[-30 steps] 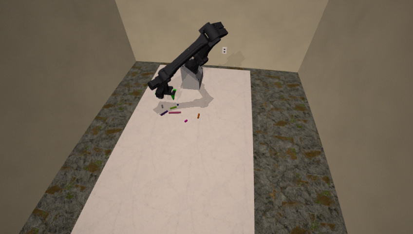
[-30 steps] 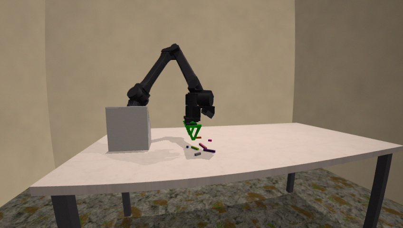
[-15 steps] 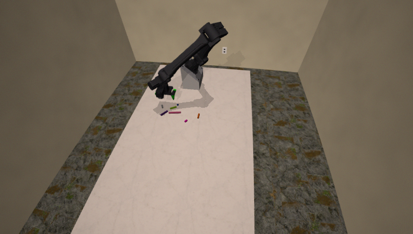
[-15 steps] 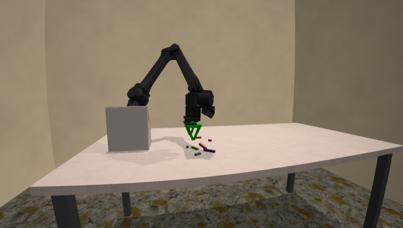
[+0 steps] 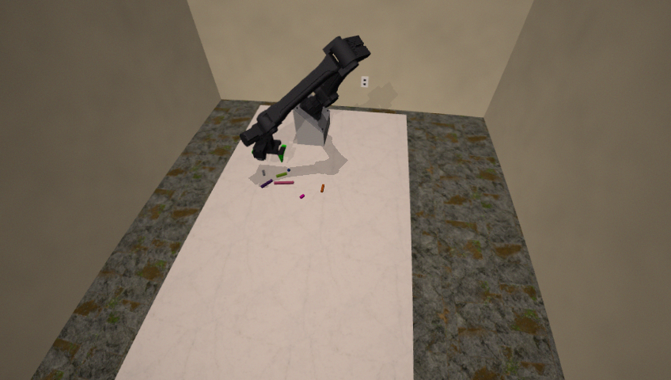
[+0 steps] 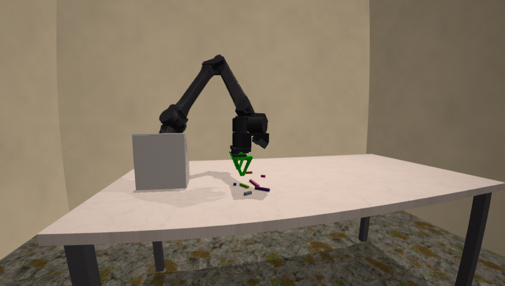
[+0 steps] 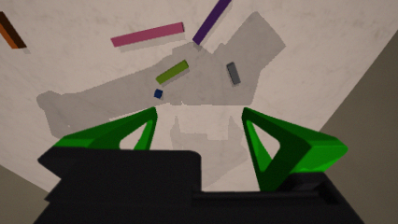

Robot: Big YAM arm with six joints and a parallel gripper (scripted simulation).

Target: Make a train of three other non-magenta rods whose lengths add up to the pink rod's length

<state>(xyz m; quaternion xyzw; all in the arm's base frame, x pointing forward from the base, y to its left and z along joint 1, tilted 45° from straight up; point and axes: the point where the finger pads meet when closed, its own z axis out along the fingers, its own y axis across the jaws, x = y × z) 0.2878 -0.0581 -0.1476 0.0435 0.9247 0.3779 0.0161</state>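
A pale, faintly veined tabletop stands on four dark legs above one mottled grey, green and rust floor. Three plain beige walls show in the top view, and one white outlet sits on the wall beyond the short edge nearest the robot. One grey mounting block stands near that short edge, bearing one black arm.

There are seven rods, one of each colour. As the top view shows the tabletop, all lie nearer the robot's short edge than the opposite one. Nearest the left long edge are the grey rod and the purple rod. Farther from that edge lie the lime rod, the blue rod, the pink rod and the magenta rod. The orange rod lies nearest the right long edge. The purple rod's end is close to the pink rod's end, apart from it. The rods point various ways, with no three-rod train among them.

The claw hangs above the tabletop toward the left long edge, its two green fingers spread wide with nothing between them

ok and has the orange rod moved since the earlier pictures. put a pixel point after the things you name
No, the orange rod (image 5: 322,188) (image 6: 249,172) (image 7: 11,31) looks unmoved: in the top view it lies in the same spot relative to the wall outlet (image 5: 364,81).
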